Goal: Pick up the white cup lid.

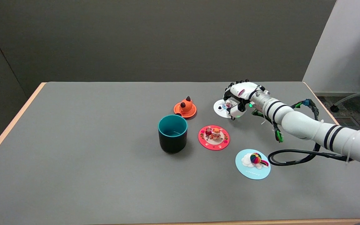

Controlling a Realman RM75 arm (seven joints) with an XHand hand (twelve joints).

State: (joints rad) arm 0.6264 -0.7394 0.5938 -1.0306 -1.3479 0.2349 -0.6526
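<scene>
White cup lid (221,108) flat on table (105,175), figurine upward, robot hand (238,99) over it

A dark wall (136,37) backs the grey table (89,175); chair base (355,97) at right.

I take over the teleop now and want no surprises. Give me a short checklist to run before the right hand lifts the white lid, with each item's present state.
1. Right hand is at the white cup lid, not another lid: ok.
2. Fingers closed on the lid's small figure: not yet, the hand is open.
3. Lid lies flat on the table: ok.
4. Orange lid and red lid stand apart from the white one: ok.
5. Teal cup is away from the hand: ok.
6. Black cable lies close to the blue lid; could drag on a lift: cannot tell.
</scene>
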